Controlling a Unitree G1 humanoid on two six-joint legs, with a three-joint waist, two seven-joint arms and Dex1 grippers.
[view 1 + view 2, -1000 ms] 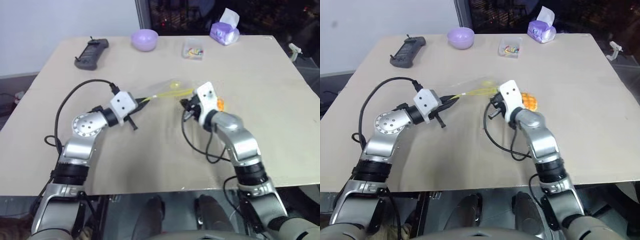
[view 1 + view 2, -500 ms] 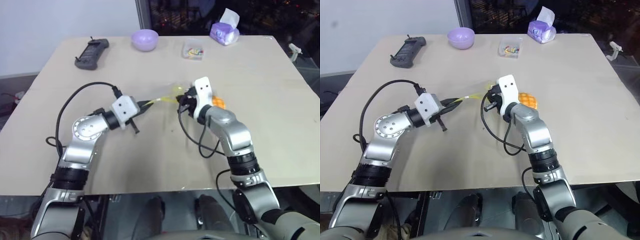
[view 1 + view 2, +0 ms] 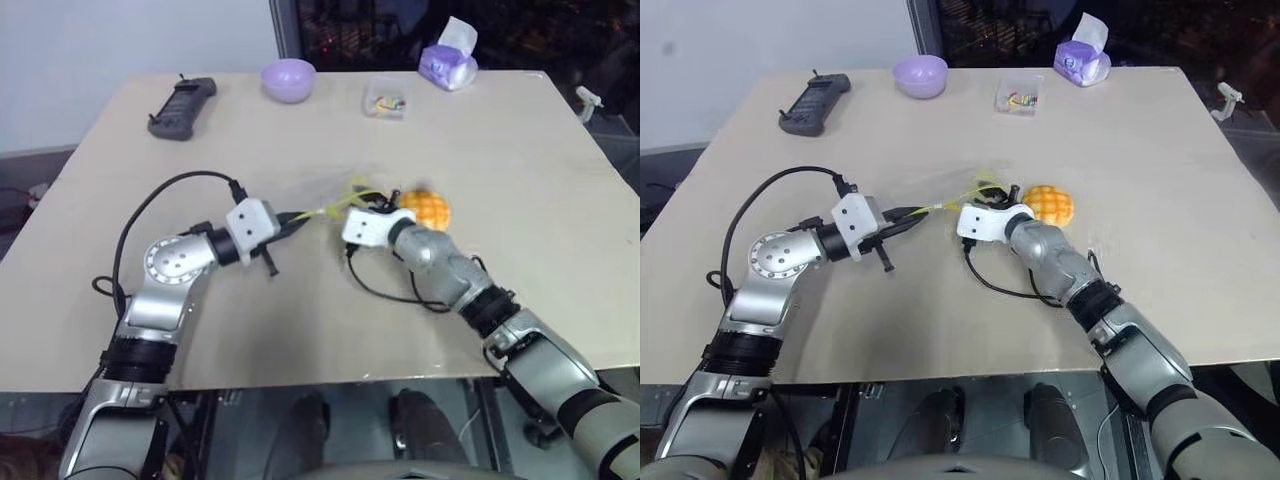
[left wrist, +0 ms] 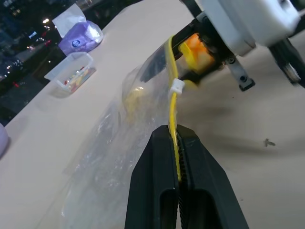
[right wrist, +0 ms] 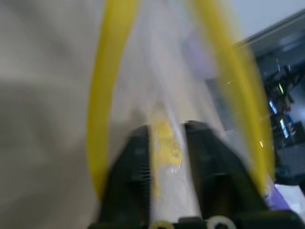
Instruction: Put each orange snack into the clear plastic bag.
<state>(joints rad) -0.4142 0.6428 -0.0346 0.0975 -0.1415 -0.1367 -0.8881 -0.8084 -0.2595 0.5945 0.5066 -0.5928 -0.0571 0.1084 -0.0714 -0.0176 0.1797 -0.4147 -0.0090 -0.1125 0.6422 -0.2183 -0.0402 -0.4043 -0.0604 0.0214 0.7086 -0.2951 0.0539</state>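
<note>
The left gripper is pinching the yellow zip strip of the clear plastic bag, a crinkly see-through pouch lying just ahead of it. The right gripper is standing with fingers apart at the bag's mouth. A domed golden-orange snack with a criss-cross top is sitting just beside that gripper on the table.

text: none readable | tissue pack, 1 o'clock on the table: dark round mark, letters too small to make out | clear bag: yellow print, blurred, not legible
</note>
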